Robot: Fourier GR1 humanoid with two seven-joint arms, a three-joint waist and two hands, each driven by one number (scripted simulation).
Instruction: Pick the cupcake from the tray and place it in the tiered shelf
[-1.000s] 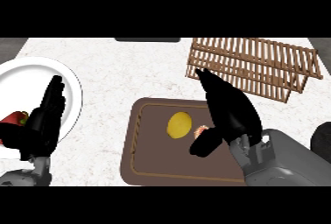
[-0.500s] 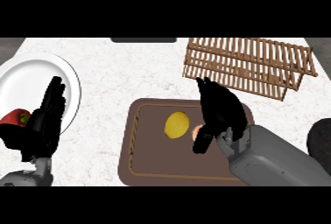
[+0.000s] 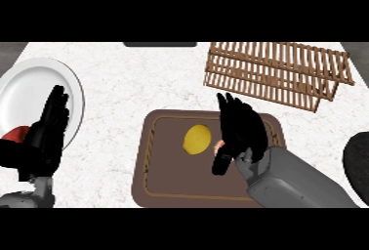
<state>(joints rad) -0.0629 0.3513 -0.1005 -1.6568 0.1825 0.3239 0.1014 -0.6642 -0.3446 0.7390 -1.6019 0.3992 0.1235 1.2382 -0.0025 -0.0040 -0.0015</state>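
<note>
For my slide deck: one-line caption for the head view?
Right robot hand over the brown tray, closing on the cupcake beside a lemon.

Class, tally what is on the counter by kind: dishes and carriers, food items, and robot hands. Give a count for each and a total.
Dishes and carriers: 3, namely white plate, brown tray, wooden tiered shelf
Food items: 3, namely yellow item, cupcake, red item
Hands: 2, namely left hand, right hand
Total: 8
</note>
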